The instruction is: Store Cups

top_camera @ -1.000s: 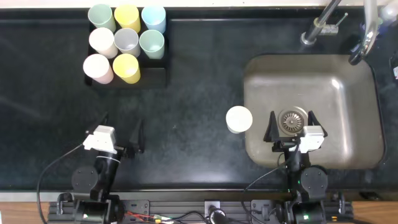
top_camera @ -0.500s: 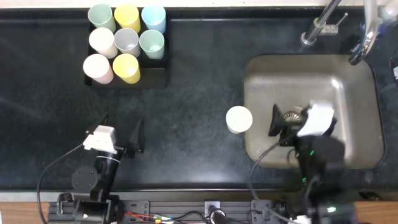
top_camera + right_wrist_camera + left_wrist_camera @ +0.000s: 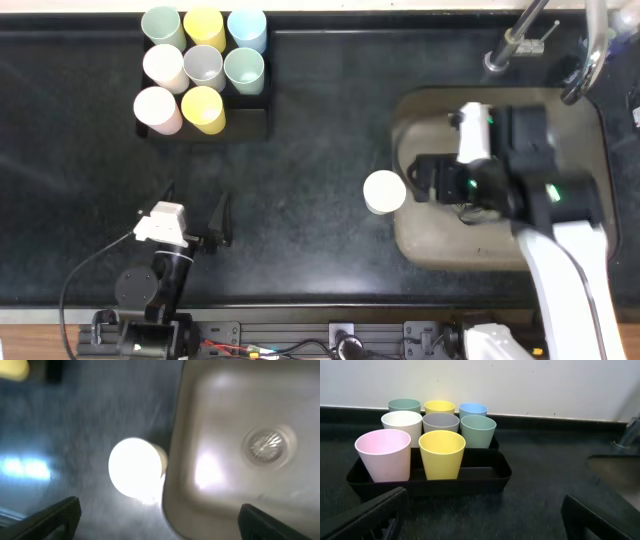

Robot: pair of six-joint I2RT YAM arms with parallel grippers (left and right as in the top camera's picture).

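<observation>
A white cup (image 3: 384, 191) stands alone on the dark counter just left of the sink; in the right wrist view the white cup (image 3: 136, 466) shows as a bright disc beside the sink's rim. My right gripper (image 3: 418, 181) hovers above the sink's left edge, pointing toward that cup, open and holding nothing (image 3: 160, 522). A black tray (image 3: 250, 122) at the far left holds several pastel cups, among them a pink cup (image 3: 385, 455) and a yellow cup (image 3: 441, 454). My left gripper (image 3: 195, 212) rests open near the front edge, facing the tray (image 3: 470, 477).
The steel sink (image 3: 450, 245) takes up the right side, with its drain (image 3: 266, 445) and a faucet (image 3: 520, 35) behind it. Open counter lies between the tray and the lone cup. The tray's near right slot is free.
My right arm has lifted from its rest by the sink's near edge and swung up and left toward the white cup. The left arm and all cups stay put.
</observation>
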